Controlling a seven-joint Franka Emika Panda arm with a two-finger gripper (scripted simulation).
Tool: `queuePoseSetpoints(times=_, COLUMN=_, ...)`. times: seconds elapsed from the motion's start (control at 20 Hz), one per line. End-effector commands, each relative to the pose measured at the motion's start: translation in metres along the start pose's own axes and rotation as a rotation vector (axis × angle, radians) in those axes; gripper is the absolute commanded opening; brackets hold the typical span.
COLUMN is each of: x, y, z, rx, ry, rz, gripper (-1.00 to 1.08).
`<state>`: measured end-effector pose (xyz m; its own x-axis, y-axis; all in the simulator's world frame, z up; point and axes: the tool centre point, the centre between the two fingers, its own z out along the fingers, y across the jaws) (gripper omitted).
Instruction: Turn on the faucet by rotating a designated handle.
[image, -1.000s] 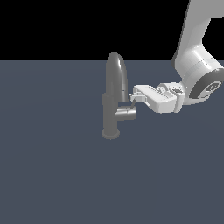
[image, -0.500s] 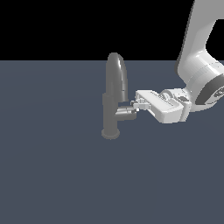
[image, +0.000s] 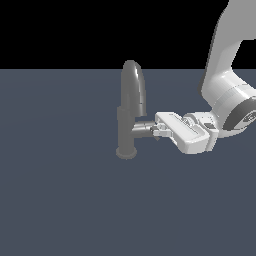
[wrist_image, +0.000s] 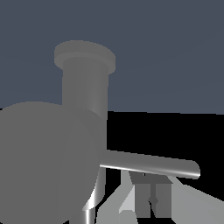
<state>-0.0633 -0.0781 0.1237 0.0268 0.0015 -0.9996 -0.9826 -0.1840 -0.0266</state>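
One flat slate-grey floor (image: 60, 200) fills the lower part of the exterior view, black backdrop above it.

Panda arm (image: 227, 60): white, comes down from the upper corner on the exterior view's right, wrist bent so the hand lies roughly horizontal and points toward the exterior view's left, at the faucet.

Faucet (image: 131, 95): dull grey metal, stands upright near the middle of the floor. Round base flange on the floor, cylindrical body above it, tall arched spout on top. In the wrist view it appears as the flange and body (wrist_image: 85, 83), with a big rounded grey mass close to the lens.

Handle (image: 142, 129): stubby horizontal cylinder off the body's side, pointing toward the exterior view's right, low on the body, well below the arch. Wrist view shows the thin rod lever (wrist_image: 151, 164) sticking out from the rounded mass, bright highlight along it.

Gripper (image: 158, 131): fingertips right at the outer end of the handle stub, touching or just beside it. In the wrist view, one finger (wrist_image: 151, 194) sits just beside the rod. Can't tell if the jaws are spread or pinching the handle; contact zone is too small and partly hidden.
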Motion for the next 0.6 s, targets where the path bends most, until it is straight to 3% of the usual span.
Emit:
queuePoseSetpoints(times=0.0, x=0.028, y=0.013, z=-0.001, rx=0.008, ry=-0.002, rz=0.029, gripper=-1.0)
queuePoseSetpoints(times=0.1, x=0.035, y=0.016, z=-0.002, rx=0.009, ry=-0.003, rz=0.031, gripper=-1.0)
queuePoseSetpoints(times=0.15, x=0.013, y=0.004, z=0.0, rx=-0.001, ry=-0.003, rz=-0.002, gripper=-1.0)
queuePoseSetpoints(times=0.55, x=0.044, y=-0.005, z=-0.001, rx=0.004, ry=-0.003, rz=0.013, gripper=-1.0)
